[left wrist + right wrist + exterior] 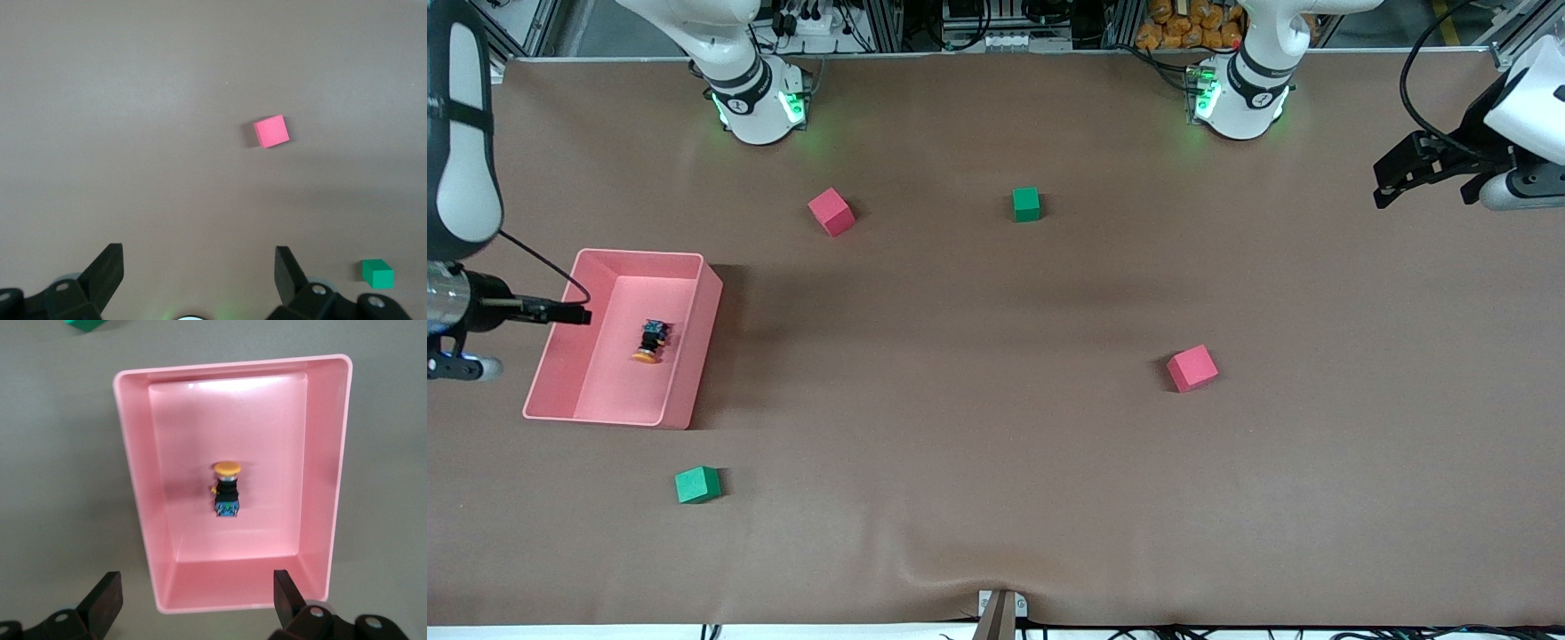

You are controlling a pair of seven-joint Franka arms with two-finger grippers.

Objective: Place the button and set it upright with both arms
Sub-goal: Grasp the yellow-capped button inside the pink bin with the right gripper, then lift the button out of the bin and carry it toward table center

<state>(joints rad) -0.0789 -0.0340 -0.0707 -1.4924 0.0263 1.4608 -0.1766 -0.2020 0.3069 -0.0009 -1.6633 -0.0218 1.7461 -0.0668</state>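
Observation:
The button lies on its side in a pink bin toward the right arm's end of the table, its orange cap pointing to the front camera. In the right wrist view the button shows in the middle of the bin's floor. My right gripper hangs open and empty high above the bin's short wall, well clear of the button. My left gripper is up over the left arm's end of the table, and the left wrist view shows this gripper open over bare mat.
Two pink cubes and two green cubes lie scattered on the brown mat. The left wrist view shows a pink cube and a green cube. A green cube's corner shows past the bin.

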